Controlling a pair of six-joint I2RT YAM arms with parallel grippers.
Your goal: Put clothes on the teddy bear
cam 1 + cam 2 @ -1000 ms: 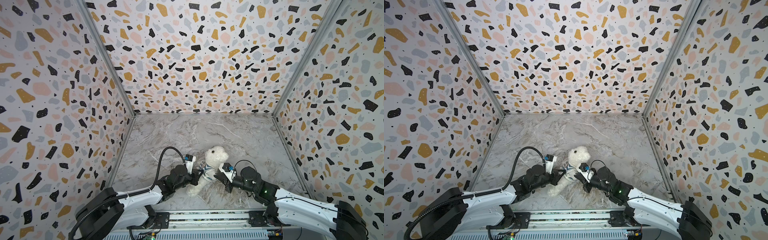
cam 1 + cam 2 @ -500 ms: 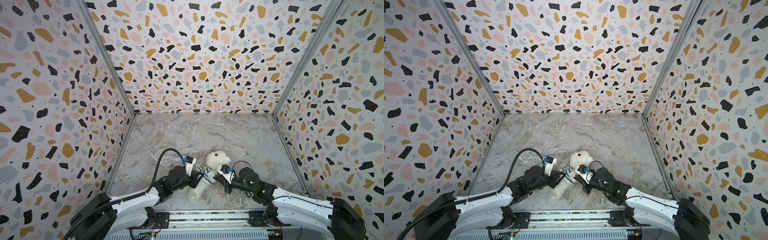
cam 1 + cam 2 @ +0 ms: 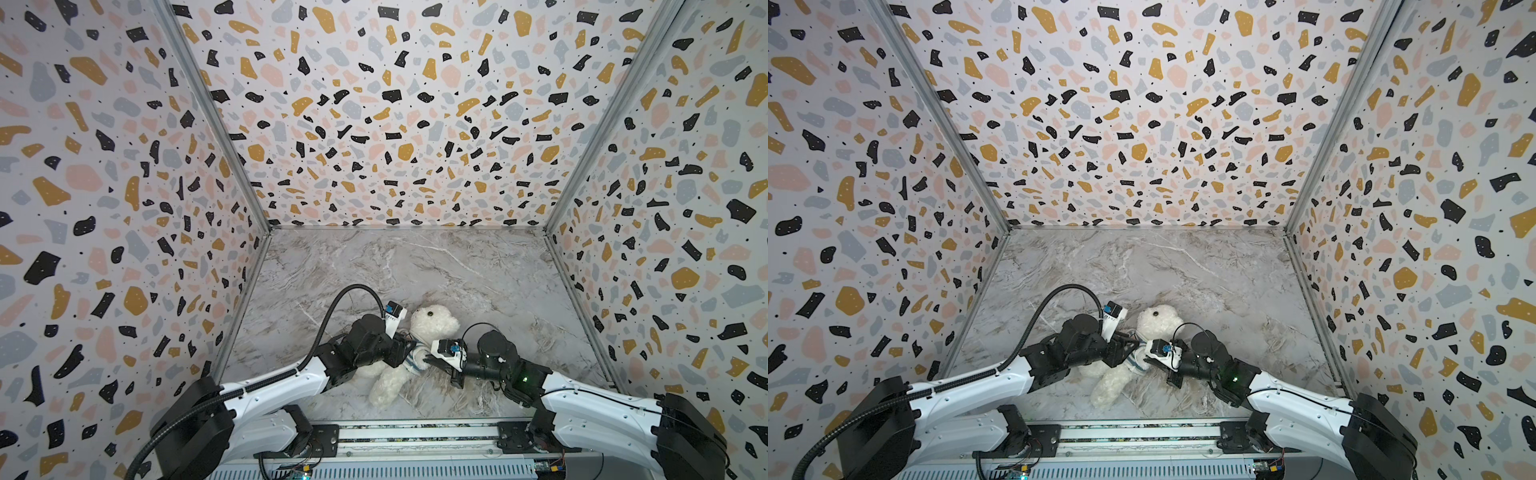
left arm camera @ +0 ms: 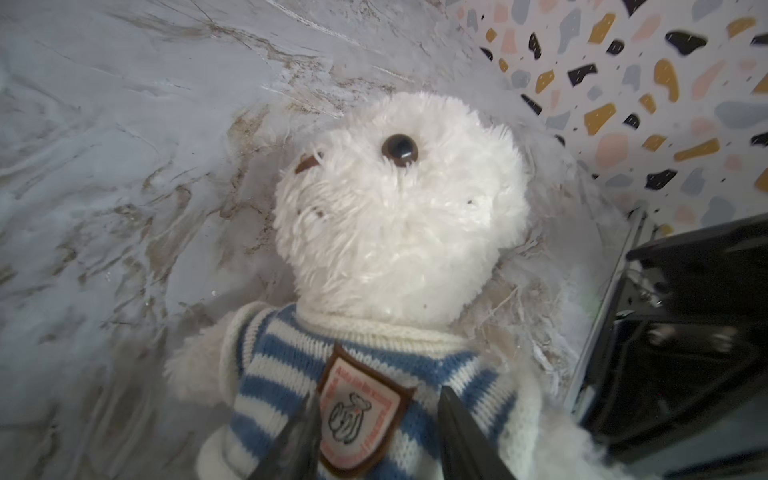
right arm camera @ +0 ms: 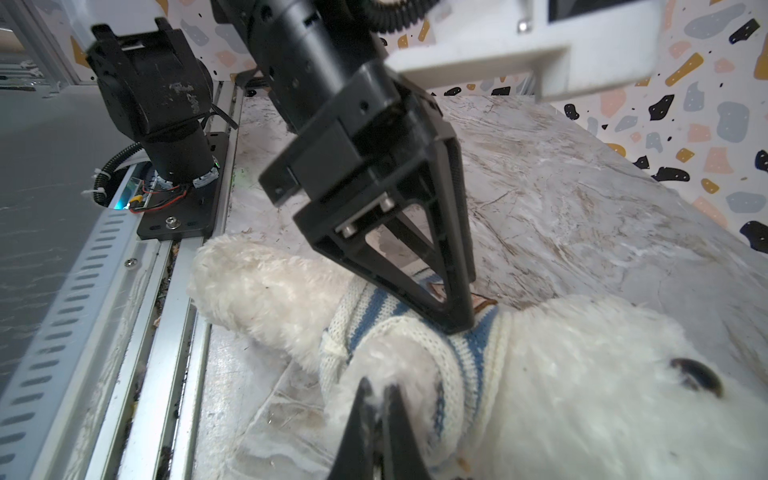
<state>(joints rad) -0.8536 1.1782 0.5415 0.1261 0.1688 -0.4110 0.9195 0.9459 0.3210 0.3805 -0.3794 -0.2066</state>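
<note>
The teddy bear lies on its back near the front of the marble floor, head toward the back wall. It wears a blue-and-white striped shirt with a badge on the chest. My left gripper points down at the chest, open, one finger on each side of the badge. My right gripper is shut on the fluffy arm that sticks out of the shirt's sleeve.
Terrazzo walls close in the left, back and right sides. A metal rail with the arm bases runs along the front edge, just in front of the bear's leg. Bare marble floor stretches behind the bear.
My left gripper has opened and let go of the shirt. The bear has shifted a little toward the front and lies lower. My right gripper stays shut on the arm.
</note>
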